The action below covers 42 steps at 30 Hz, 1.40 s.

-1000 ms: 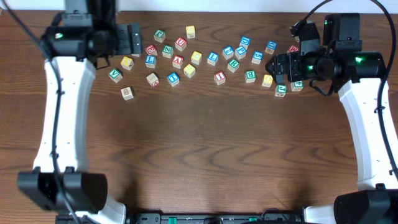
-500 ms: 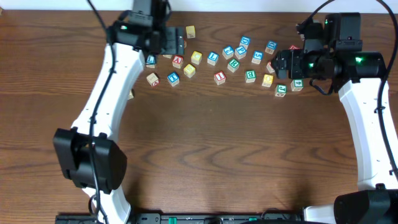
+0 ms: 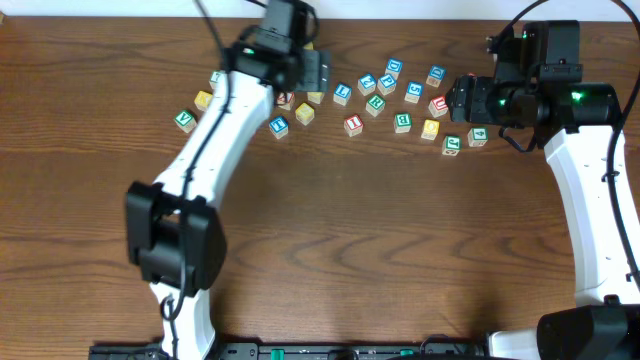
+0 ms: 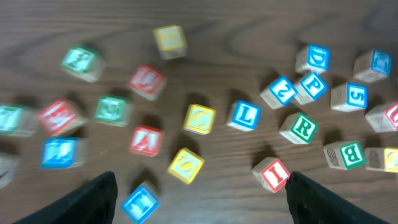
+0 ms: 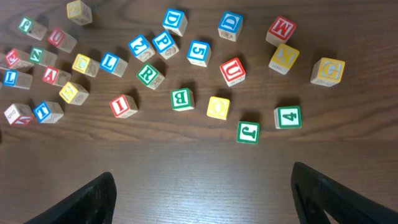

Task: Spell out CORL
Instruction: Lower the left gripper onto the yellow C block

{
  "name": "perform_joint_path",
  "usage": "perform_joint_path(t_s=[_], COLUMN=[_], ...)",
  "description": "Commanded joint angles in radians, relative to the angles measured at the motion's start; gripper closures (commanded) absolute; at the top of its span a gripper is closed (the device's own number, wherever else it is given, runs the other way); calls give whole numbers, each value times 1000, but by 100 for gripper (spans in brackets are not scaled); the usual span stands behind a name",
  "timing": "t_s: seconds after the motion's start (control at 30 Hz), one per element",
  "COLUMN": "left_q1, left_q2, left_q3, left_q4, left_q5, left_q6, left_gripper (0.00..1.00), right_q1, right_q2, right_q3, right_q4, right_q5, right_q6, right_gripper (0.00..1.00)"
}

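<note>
The left gripper (image 4: 199, 186) gapes wide near the yellow C cube (image 4: 199, 118), with the blue L cube (image 4: 244, 115) just beside it. The right gripper (image 5: 202, 180) spreads wide, empty.

Right wrist view: twenty-seven lettered cubes (image 5: 182, 98); overhead: two arms (image 3: 212, 148)

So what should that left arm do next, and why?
Probably ease the left gripper forward and down onto the yellow C block. Its jaws stand open and empty, the C lies just ahead in line with the gap, and C starts the word. The blue L block sits close beside it, so go carefully.
</note>
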<state>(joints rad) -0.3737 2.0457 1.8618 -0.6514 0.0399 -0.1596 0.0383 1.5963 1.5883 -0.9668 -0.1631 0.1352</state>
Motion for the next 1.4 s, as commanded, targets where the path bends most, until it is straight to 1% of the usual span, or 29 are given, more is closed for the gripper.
perform_joint_path(t_s=[0.0, 0.13, 0.33, 0.47, 0.6, 0.73, 0.9, 0.93, 1.13, 1.27, 1.37], left_q1=[-21, -22, -21, -13, -9, -9, -8, -8, -7, -7, -7], left_q2=[83, 150, 215, 248, 270, 280, 289, 290, 315, 329, 334], left_q3=[21, 21, 21, 21, 21, 19, 18, 15, 8, 8, 8], left_q4=[34, 82, 154, 197, 237, 256, 291, 295, 291, 292, 291], left_q5=[-34, -57, -57, -56, -56, -60, -61, -60, -60, -60, -60], left_q6=[85, 93, 162, 163, 163, 163, 163, 163, 163, 158, 154], left_gripper=[15, 15, 15, 16, 20, 28, 30, 32, 37, 38, 43], right_q1=[-5, -4, -4, -4, -4, -4, -4, -4, -4, -4, -4], right_q2=[-6, -6, -6, -6, -6, -6, -6, -6, -6, -6, -6], right_q3=[18, 18, 12, -2, -31, -55, -61, -61, -61, -61, -61], right_q4=[-5, -14, -17, -18, -17, -18, -18, -18, -18, -18, -17], right_q5=[8, 8, 8, 8, 8, 8, 8, 8, 8, 8, 8], right_q6=[17, 17, 17, 17, 17, 17, 17, 17, 17, 17, 17], right_gripper=[15, 15, 15, 15, 15, 15, 15, 15, 15, 14, 14])
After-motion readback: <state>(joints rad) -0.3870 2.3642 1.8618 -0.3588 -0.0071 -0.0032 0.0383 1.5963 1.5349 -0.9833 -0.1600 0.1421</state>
